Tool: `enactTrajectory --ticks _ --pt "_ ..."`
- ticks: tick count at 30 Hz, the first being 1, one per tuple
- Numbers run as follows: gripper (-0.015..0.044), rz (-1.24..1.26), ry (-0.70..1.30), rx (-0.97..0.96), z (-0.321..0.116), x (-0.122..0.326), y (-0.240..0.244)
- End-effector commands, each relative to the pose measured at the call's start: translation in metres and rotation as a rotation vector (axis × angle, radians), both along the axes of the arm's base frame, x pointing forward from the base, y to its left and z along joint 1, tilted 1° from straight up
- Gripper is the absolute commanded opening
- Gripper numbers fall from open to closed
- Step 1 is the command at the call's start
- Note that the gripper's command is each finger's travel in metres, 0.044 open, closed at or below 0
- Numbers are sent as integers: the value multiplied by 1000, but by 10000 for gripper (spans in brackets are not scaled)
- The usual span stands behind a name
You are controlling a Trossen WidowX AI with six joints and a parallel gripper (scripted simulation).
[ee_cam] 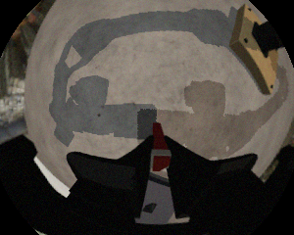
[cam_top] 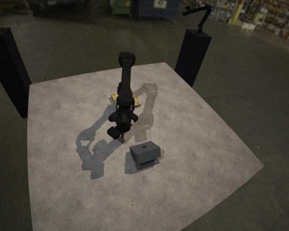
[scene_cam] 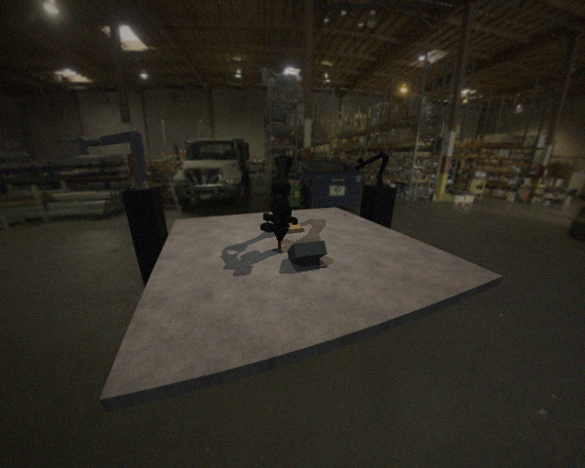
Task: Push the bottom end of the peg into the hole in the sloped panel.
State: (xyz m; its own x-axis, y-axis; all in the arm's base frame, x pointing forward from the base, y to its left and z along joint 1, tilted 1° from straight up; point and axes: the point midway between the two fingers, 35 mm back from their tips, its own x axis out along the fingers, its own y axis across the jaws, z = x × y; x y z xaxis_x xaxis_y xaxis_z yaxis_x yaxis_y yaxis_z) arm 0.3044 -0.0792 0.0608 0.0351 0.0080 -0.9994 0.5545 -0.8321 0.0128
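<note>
The gripper [cam_top: 122, 134] [scene_cam: 280, 239] [ee_cam: 158, 139] has its fingers closed on the red peg [cam_top: 122, 136] [scene_cam: 279, 247] [ee_cam: 160, 163], one to each side, with the lower part of the peg showing beneath them. The peg looks roughly upright on or just over the tabletop [cam_top: 189, 139] [scene_cam: 332, 302] [ee_cam: 152, 59]; whether its foot touches cannot be told. A hold high on the peg makes sense, since it leaves the bottom end free to enter the hole while the fingers stay off the sloped face. The grey block with the sloped panel [cam_top: 146, 151] [scene_cam: 308, 252] [ee_cam: 158, 203] stands near the peg, apart from it, its hole [cam_top: 144, 147] [ee_cam: 150, 208] facing up at a slant, so the peg will probably need lifting over the block's edge and tilting to match. The hole seems to have a flat side, which would call for a turn about the peg's length as well. Behind, the yellow base plate [cam_top: 137, 103] [scene_cam: 295, 228] [ee_cam: 240, 36] lies under the arm, away from the path to the block. The nearest obstacle is the block itself: a low carry could knock the peg's end against its edge and twist it in the grip.
</note>
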Motion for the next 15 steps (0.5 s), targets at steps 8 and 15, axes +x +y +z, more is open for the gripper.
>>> enactTrajectory --ticks 8,15 --pt "0 -3 -7 0 39 2 -2" --pt "0 -5 -7 1 65 1 -2"
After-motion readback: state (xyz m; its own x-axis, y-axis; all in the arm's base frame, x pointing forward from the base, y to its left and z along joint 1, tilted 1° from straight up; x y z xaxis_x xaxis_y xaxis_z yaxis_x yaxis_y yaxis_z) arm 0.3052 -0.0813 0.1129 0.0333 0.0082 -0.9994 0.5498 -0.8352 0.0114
